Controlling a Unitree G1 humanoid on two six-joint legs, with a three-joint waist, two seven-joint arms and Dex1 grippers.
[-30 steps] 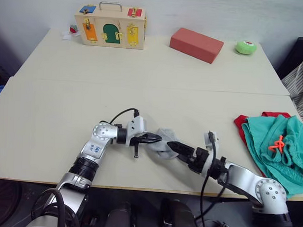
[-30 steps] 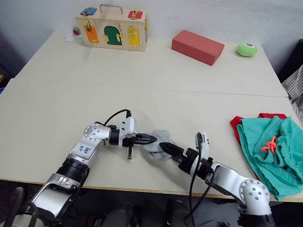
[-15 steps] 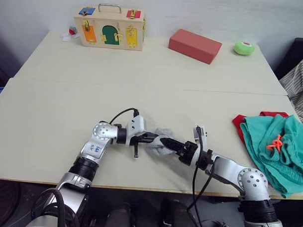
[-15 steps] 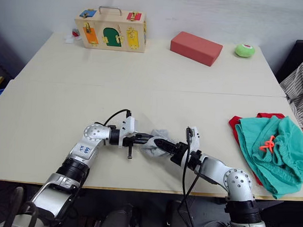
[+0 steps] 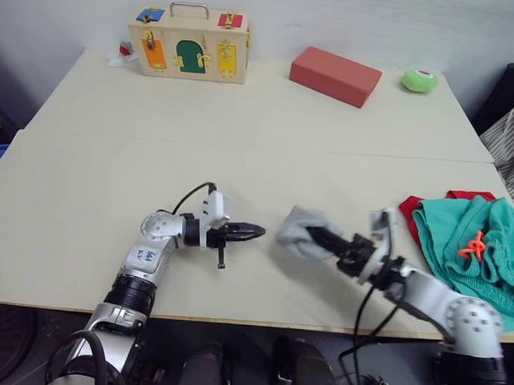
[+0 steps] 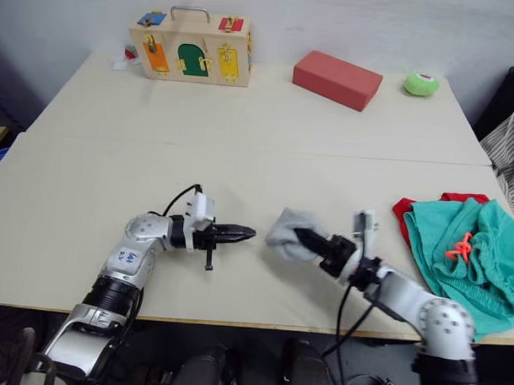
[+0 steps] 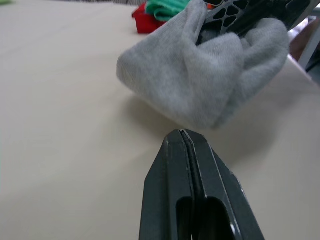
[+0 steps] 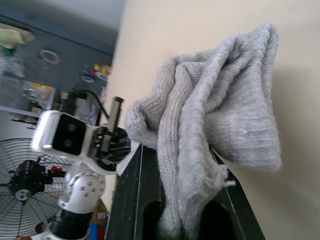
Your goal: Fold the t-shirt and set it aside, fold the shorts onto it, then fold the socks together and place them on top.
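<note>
We see bright, even indoor light from overhead, soft short shadows under the socks on the table, no strong glare, head views sharp except for the motion-blurred right arm, left wrist view blurred at its far background, near fingers slightly soft

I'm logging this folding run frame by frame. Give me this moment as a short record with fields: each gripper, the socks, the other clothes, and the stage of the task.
left gripper: shut, empty, low over the table
right gripper: shut on the socks
socks: bunched grey bundle, held apart from the left gripper
shorts: lying on the t-shirt at the table's right edge
t-shirt: mostly covered, red edges showing
stage: socks not yet placed on the pile
</note>
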